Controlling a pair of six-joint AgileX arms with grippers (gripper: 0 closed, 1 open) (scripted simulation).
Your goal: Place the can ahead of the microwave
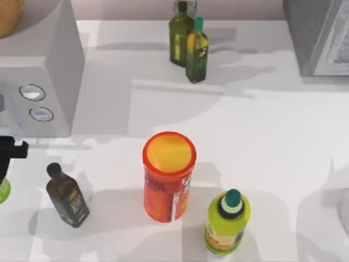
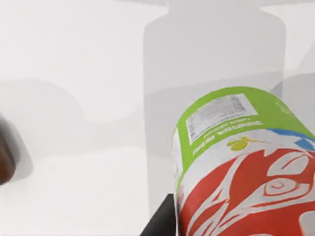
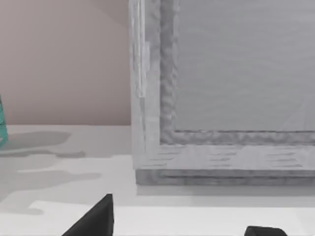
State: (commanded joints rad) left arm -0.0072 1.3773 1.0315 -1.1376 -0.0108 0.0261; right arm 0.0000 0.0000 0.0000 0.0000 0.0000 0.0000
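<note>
**Can held just ahead of the microwave**

The left tool pinches the can at the worktop's left edge, upright as far as shows; the microwave with its dials lies just beyond. The right tool's fingers are spread, parked by the darker appliance.

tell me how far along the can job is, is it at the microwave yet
Pickup looks done: in the left wrist view the can sits right at the left gripper, apparently held. In the top view that left gripper is at the table's left edge, just below the microwave front. Left: set the can down there and let go. The right arm faces the darker appliance.
</note>
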